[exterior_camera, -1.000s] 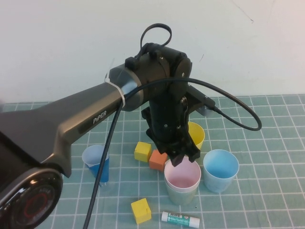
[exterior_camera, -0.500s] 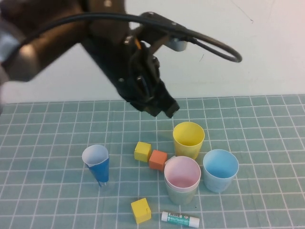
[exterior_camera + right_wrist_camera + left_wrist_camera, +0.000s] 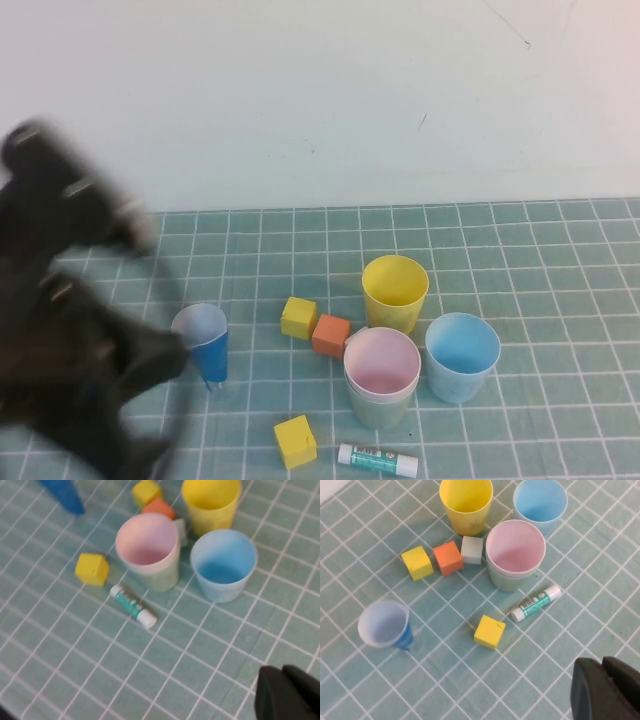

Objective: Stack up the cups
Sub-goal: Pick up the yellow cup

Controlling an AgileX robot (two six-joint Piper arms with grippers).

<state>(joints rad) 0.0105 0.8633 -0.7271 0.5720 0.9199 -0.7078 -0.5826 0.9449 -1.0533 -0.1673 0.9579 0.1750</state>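
My left gripper [image 3: 606,690], jaws clenched on nothing, hangs blurred at the desk's near left, and my right gripper [image 3: 287,692], also clenched and empty, hovers near the right edge. 1 nesting looks done: the pink cup [image 3: 382,364] sits inside the pale green cup [image 3: 381,409]. Next I judge the light blue cup [image 3: 462,355], just to its right, or the yellow cup [image 3: 395,291], just beyond it, needs a rim grasp and a lift onto that pair.

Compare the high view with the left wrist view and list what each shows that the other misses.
Only the high view shows the blurred left arm.

Of the two, only the left wrist view shows the small grey cube by the pink cup.

Both show the pink cup nested in the green cup, the yellow cup, blue cup, and glue stick.
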